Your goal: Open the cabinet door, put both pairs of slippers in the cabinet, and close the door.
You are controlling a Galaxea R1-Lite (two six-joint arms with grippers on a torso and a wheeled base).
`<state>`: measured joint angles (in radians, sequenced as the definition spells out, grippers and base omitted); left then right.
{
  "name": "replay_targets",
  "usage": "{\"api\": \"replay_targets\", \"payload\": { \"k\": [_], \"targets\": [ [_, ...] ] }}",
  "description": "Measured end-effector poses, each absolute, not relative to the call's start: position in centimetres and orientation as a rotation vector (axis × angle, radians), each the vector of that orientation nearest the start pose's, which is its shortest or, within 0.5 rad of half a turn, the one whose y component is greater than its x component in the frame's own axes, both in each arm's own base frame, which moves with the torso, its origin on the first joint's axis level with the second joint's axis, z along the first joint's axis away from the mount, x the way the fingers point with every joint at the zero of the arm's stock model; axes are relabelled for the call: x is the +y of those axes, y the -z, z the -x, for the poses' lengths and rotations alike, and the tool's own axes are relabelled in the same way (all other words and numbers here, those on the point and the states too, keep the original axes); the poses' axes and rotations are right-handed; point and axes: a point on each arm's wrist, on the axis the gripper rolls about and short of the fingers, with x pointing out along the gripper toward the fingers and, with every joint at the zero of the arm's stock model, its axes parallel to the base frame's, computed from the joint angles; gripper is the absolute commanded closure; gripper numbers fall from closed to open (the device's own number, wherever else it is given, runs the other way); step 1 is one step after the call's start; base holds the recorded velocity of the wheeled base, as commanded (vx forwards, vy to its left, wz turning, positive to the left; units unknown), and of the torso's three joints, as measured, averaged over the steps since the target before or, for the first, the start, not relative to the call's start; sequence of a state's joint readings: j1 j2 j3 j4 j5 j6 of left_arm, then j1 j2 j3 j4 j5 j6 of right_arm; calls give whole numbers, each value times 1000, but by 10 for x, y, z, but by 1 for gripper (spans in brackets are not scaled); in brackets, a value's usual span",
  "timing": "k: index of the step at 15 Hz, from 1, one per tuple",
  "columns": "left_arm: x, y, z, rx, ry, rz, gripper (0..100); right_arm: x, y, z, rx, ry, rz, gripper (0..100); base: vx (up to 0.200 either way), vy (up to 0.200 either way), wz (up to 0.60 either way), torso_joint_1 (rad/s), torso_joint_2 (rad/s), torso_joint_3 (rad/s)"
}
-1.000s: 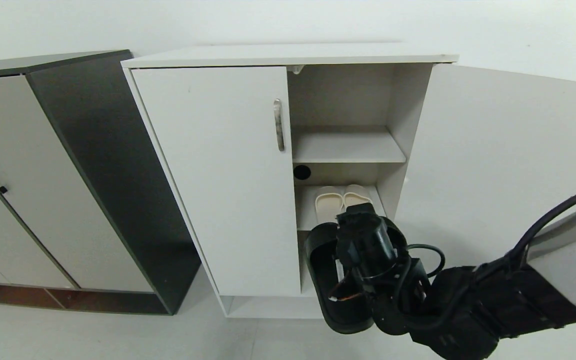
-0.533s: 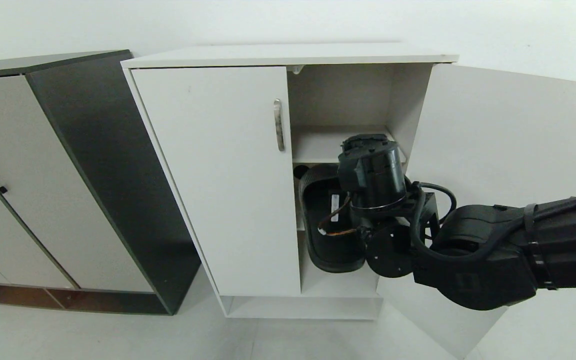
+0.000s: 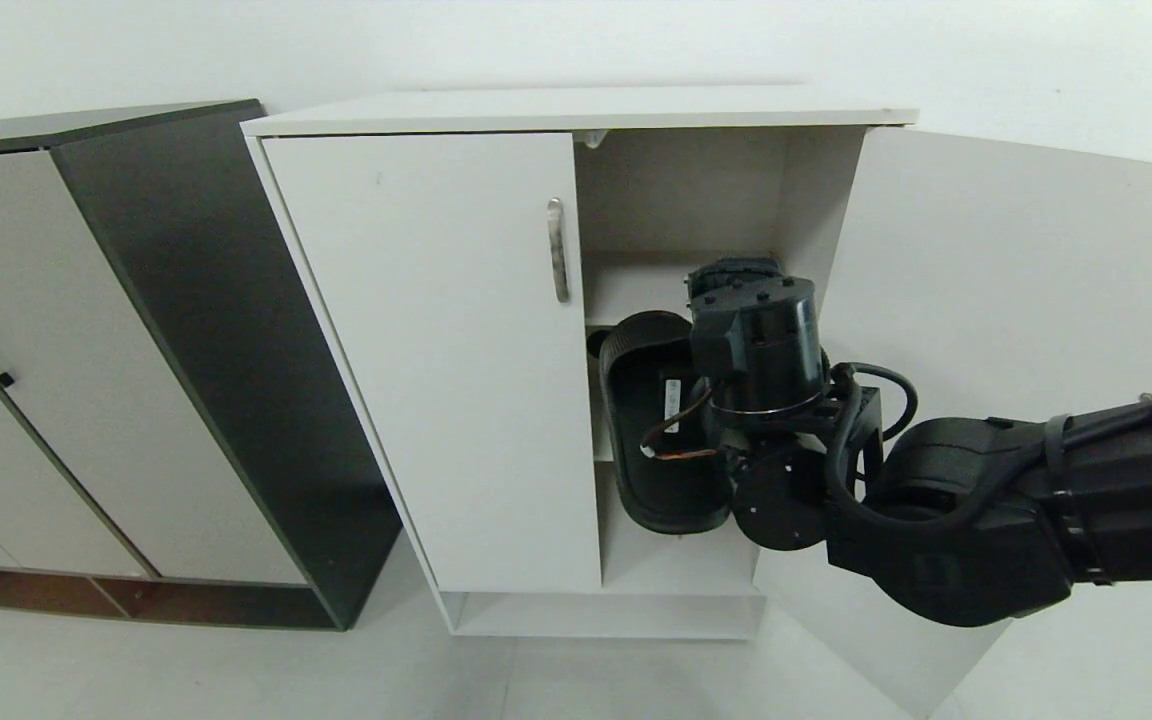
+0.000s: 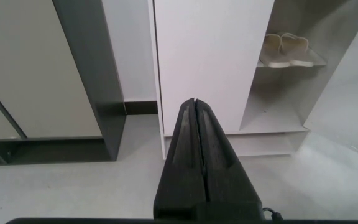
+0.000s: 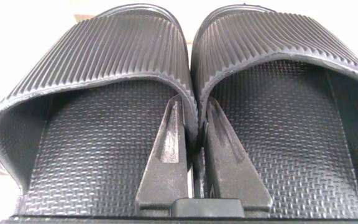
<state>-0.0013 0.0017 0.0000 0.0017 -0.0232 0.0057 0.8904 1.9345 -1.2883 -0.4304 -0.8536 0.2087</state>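
Observation:
The white cabinet [image 3: 576, 108] stands with its right door [image 3: 986, 330] swung open and its left door [image 3: 436, 350] closed. My right gripper [image 5: 193, 107] is shut on the pair of black slippers [image 5: 135, 68], pinching their two inner walls together. It holds the black slippers [image 3: 651, 420] toes up before the open right half, in front of the middle shelves. The white slippers [image 4: 288, 50] lie side by side on a lower shelf. My left gripper [image 4: 194, 106] hangs shut and empty, low over the floor before the closed door.
A dark grey cabinet [image 3: 186, 330] with pale doors stands to the left of the white one. The closed door carries a metal handle [image 3: 557, 250]. The open door spreads wide to the right, next to my right arm. Bare floor [image 4: 328, 186] lies in front.
My right arm has risen and pushed forward, carrying the black slippers from low before the cabinet up in front of the opening. They now hide the white slippers in the head view.

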Motion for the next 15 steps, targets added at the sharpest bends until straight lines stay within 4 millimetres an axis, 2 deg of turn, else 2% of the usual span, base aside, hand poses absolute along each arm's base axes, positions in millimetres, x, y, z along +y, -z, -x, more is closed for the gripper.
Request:
{"api": "replay_targets", "payload": {
  "k": [14, 15],
  "targets": [
    [-1, -75, 23, 3, 27, -6, 100, 281, -222, -263, 116, 3, -69, 100, 200, 0, 0, 0, 3, 1],
    [-1, -75, 23, 3, 26, -6, 100, 279, -221, -264, 118, 9, -66, 100, 0, 0, 0, 0, 0, 0]
  ]
}}
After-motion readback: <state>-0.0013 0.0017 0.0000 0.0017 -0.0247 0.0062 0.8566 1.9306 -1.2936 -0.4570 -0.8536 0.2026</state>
